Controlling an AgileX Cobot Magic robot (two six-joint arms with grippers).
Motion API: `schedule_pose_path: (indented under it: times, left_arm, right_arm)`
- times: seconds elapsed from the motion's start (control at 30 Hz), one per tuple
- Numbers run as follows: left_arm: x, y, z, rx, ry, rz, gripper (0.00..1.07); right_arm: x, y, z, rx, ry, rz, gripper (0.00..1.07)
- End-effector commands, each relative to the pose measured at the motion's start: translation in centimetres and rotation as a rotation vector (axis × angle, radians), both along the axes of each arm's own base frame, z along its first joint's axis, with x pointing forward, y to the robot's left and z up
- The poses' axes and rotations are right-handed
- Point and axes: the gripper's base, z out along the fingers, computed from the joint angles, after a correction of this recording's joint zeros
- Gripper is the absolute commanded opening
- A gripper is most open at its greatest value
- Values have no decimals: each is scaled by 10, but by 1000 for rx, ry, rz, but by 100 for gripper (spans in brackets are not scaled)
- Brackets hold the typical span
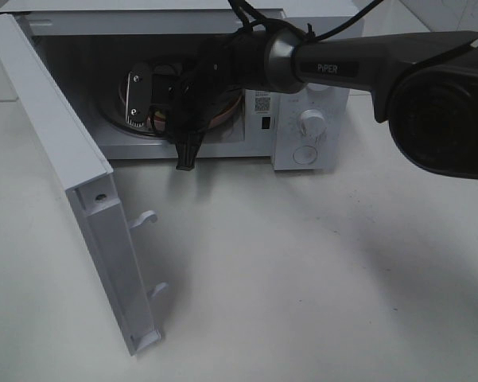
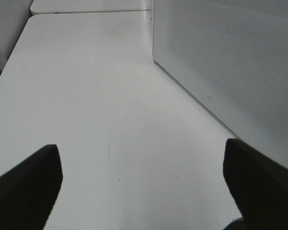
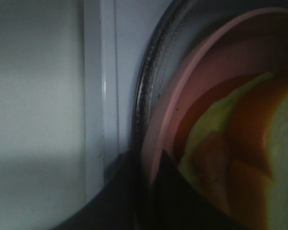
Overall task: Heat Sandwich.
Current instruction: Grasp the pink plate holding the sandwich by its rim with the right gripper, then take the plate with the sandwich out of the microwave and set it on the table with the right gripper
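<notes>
The sandwich, pale bread with a yellow-green and orange filling, lies on a round pink plate inside the open microwave. My right arm reaches into the oven from the right. Its gripper has a dark finger on each side of the plate's rim and is shut on it. In the high view the right gripper sits at the cavity's front and hides the sandwich. My left gripper stands open over bare table beside a white perforated panel and does not show in the high view.
The microwave door swings out wide to the left, its latch hooks pointing over the table. The plate rests on a glass turntable. Control knobs are on the oven's right front. White table spreads in front.
</notes>
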Motion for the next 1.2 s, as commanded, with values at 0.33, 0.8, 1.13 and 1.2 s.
schedule_pose_path:
  times: [0.33, 0.8, 1.13, 1.2]
  left_arm:
    - [-2, 0, 0, -4, -26, -1, 84]
    - [-2, 0, 0, -4, -26, -1, 84]
    - [-2, 0, 0, -4, -26, -1, 84]
    - [-2, 0, 0, -4, -26, -1, 84]
  right_arm:
    - [-6, -6, -8, -68, 87, 1, 0]
    - [-24, 3, 25, -140, 75, 61, 0]
    - [-47, 5, 35, -240, 99, 115, 0]
    - [-52, 2, 37, -263, 96, 123, 0]
